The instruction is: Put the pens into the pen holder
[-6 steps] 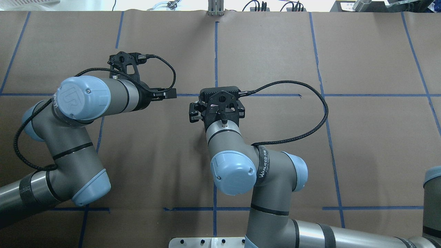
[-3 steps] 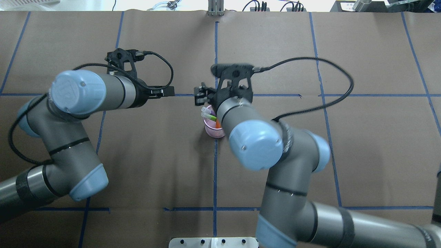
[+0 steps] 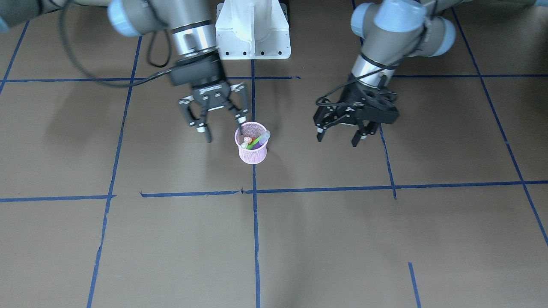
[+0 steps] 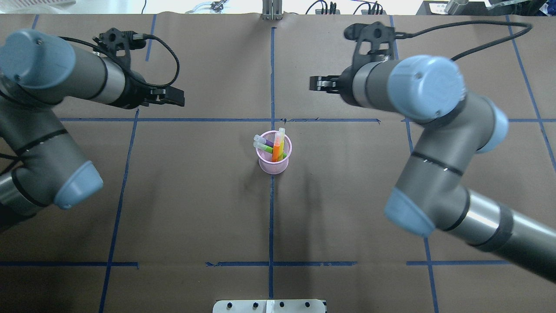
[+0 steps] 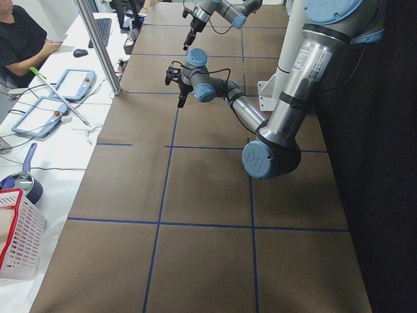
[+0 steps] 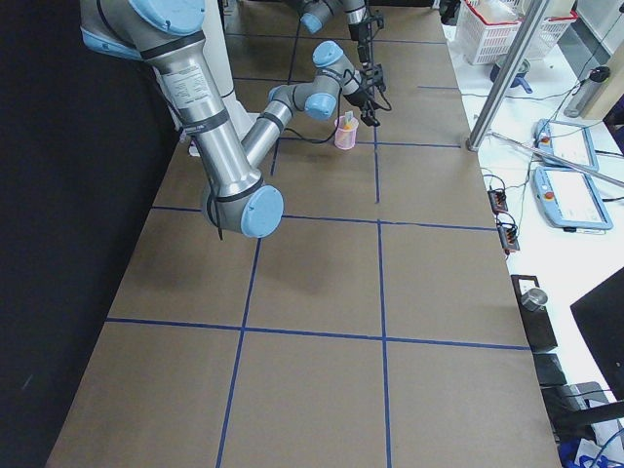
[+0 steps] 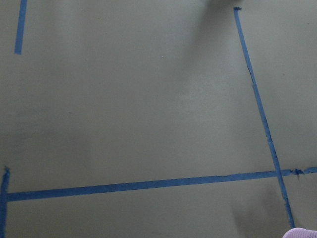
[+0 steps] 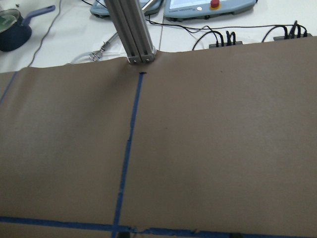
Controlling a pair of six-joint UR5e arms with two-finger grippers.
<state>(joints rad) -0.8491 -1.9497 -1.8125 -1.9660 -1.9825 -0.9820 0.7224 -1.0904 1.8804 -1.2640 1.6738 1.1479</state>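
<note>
The pink mesh pen holder (image 4: 273,164) stands upright at the table's middle on a blue tape line. The orange pen (image 4: 276,148), the yellow pen, the purple pen (image 4: 269,142) and the green pen (image 4: 266,148) stand in it, pale cap ends up. The holder also shows in the front view (image 3: 252,155) and the right side view (image 6: 345,136). My left gripper (image 3: 337,140) is open and empty, well off to the holder's side. My right gripper (image 3: 223,132) is open and empty, one fingertip near the holder's rim in the front view. In the overhead view both grippers (image 4: 176,98) (image 4: 313,83) hang beyond the holder.
Brown paper with blue tape lines (image 4: 271,65) covers the table. The robot's white base (image 3: 252,30) stands at the near edge. A metal post (image 8: 130,29) and control pads stand past the far edge. A pink edge of the holder (image 7: 303,233) shows in the left wrist view.
The right arm has swung up and to the right off the holder, which now shows with four pens inside. The left arm has drawn back to the left and farther away.
</note>
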